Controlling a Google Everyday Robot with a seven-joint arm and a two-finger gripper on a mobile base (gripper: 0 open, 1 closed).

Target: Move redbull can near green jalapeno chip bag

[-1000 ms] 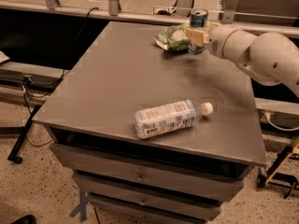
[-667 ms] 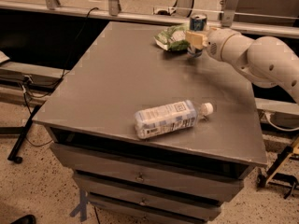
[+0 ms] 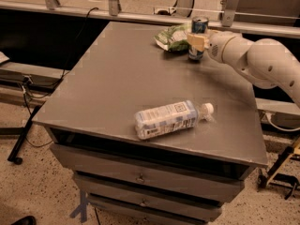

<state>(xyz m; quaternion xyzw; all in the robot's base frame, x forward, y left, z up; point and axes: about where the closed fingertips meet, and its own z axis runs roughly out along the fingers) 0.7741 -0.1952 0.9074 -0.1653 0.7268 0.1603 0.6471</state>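
Note:
The redbull can [image 3: 199, 25] stands upright at the far right of the grey table [image 3: 117, 83], blue and silver with a silver top. The green jalapeno chip bag [image 3: 172, 36] lies crumpled just left of it, nearly touching. My gripper [image 3: 196, 41] reaches in from the right on a white arm [image 3: 255, 57]. Its cream fingers [image 3: 198, 41] are opening around the can's middle. The can's lower part shows below the fingers, at or just above the tabletop.
A clear plastic bottle with a white label [image 3: 166, 119] lies on its side near the table's front edge. A metal rail [image 3: 140, 18] runs behind the table. Drawers [image 3: 140, 177] sit under the tabletop. A cable hangs at the left.
The arm has shifted slightly down and to the left with the can, and the fingers have started to open. The chip bag and the bottle have not moved.

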